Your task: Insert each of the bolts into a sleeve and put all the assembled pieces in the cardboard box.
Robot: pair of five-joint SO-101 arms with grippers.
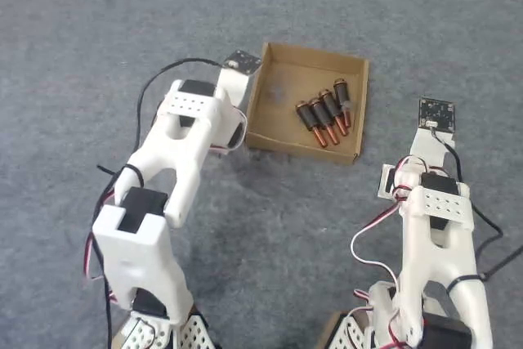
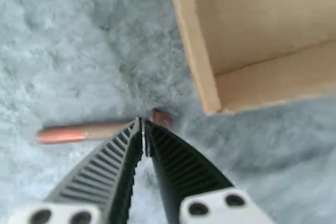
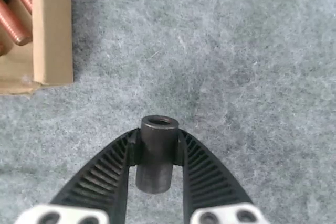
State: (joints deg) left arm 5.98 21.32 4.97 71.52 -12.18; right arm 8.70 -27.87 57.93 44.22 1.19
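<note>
Looking across the grey felt table point(image 1: 327, 226), you see the cardboard box point(image 1: 302, 146) sitting toward the far edge, roughly midway between the two arms. Four finished pieces point(image 1: 325, 116) lie side by side inside it, crowded toward its right wall, copper ends pointing at the near wall.

The left arm leans in against the box's left wall, its white body and trailing black and red wires hanging over that patch of felt. Under it, the left pincer point(image 2: 142, 123) is closed to a thin slit and grips nothing. Its tips sit right at a copper bolt point(image 2: 84, 132) that lies flat on the felt, crosswise to the fingers. The bolt is just off a corner of the box, close to the cardboard wall but not touching it.

On the other side, the right pincer point(image 3: 156, 140) hangs over bare felt, clamped on a dark sleeve point(image 3: 155, 156) held upright with its open end facing up. A corner of the box is near it, with threaded copper ends showing inside.
</note>
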